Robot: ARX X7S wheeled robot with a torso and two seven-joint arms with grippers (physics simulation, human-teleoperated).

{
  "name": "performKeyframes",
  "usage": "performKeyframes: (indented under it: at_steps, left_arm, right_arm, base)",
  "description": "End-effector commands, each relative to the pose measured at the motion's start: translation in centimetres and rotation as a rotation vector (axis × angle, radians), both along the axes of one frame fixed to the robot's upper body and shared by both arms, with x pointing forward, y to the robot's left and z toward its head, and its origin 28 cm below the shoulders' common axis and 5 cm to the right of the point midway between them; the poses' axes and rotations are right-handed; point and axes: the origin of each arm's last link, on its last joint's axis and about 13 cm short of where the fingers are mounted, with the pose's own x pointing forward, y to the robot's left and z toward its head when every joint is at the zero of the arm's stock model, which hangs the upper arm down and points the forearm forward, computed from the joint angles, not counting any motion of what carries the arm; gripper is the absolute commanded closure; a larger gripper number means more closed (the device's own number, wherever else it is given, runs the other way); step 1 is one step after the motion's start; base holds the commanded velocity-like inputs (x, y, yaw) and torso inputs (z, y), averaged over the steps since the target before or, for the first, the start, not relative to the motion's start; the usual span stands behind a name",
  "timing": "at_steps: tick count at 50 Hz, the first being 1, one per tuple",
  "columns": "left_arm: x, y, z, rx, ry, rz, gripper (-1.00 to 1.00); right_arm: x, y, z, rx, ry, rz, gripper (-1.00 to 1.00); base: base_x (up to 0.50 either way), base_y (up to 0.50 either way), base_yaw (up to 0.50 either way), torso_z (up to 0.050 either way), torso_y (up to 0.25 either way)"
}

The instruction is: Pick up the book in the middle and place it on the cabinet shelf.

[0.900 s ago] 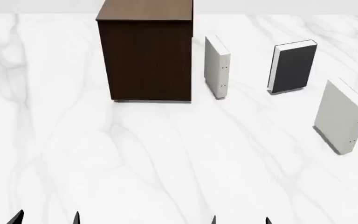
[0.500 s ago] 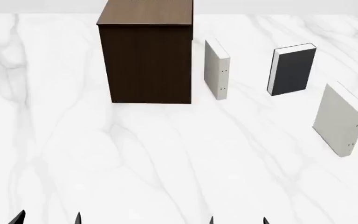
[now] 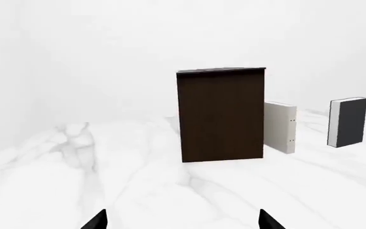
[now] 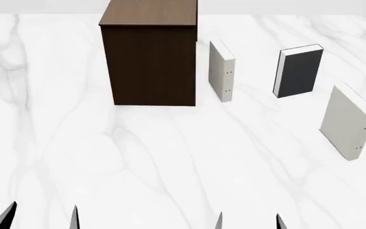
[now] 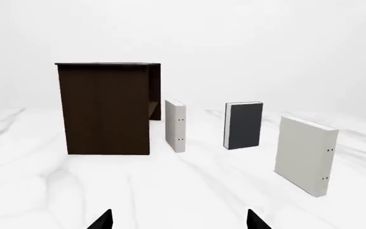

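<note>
The dark grey book (image 4: 299,70) stands upright on the white marble table, between two whitish-beige books; it also shows in the left wrist view (image 3: 348,122) and the right wrist view (image 5: 245,125). The dark brown cabinet shelf (image 4: 150,52) stands at the far middle-left, seen too in the left wrist view (image 3: 221,114) and the right wrist view (image 5: 106,108). My left gripper (image 4: 42,218) and right gripper (image 4: 248,221) are open and empty at the near edge, far from the book. Only their black fingertips (image 3: 97,220) (image 5: 104,220) show.
One whitish-beige book (image 4: 221,70) stands just right of the cabinet. Another (image 4: 350,121) stands nearer at the right. The marble table (image 4: 170,167) spreads wide between my grippers and the objects. A white wall lies behind.
Both grippers' fingertips have risen a little further into the head view. The books and cabinet have not moved in the last half second.
</note>
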Motion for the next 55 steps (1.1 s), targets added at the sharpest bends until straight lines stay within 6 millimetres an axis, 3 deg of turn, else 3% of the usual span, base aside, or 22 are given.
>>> performKeyframes:
  at_steps: [1, 3, 6, 12, 16, 30, 55]
  left_arm:
    - [-0.8, 0.0, 3.6, 0.01, -0.403, 0.016, -1.0]
    - [-1.5, -0.1, 4.6, 0.055, -0.563, 0.014, -1.0]
    - [-2.3, -0.3, 5.3, 0.054, -0.663, 0.012, -1.0]
    - [-2.2, -0.1, 5.4, 0.042, -0.677, 0.044, -1.0]
    - [-2.7, -0.1, 6.0, 0.058, -0.764, 0.056, -1.0]
    - [-3.1, 0.0, 7.0, 0.066, -0.822, 0.069, -1.0]
    - [-2.9, 0.0, 6.8, 0.062, -0.797, 0.067, -1.0]
  right_arm:
    - [-1.8, 0.1, 3.3, 0.041, -0.422, -0.031, -1.0]
    - [-2.0, -0.2, 3.7, 0.084, -0.477, -0.073, -1.0]
    - [-2.3, -0.5, 3.9, 0.091, -0.514, -0.127, -1.0]
    - [-2.5, -0.5, 4.3, 0.08, -0.564, -0.131, -1.0]
    - [-3.0, -0.3, 5.5, 0.051, -0.714, -0.099, -1.0]
    - [-3.0, -0.1, 6.0, 0.06, -0.747, -0.066, -1.0]
    - [-2.7, 0.1, 5.9, 0.058, -0.7, -0.056, -1.0]
  base:
    - [0.0, 0.0, 0.0, 0.0, 0.0]
    - [0.0, 0.0, 0.0, 0.0, 0.0]
    - [0.0, 0.0, 0.0, 0.0, 0.0]
    - [0.0, 0.0, 0.0, 0.0, 0.0]
    - [0.0, 0.0, 0.0, 0.0, 0.0]
    - [0.34, 0.0, 0.0, 0.0, 0.0]
    - [0.5, 0.0, 0.0, 0.0, 0.0]
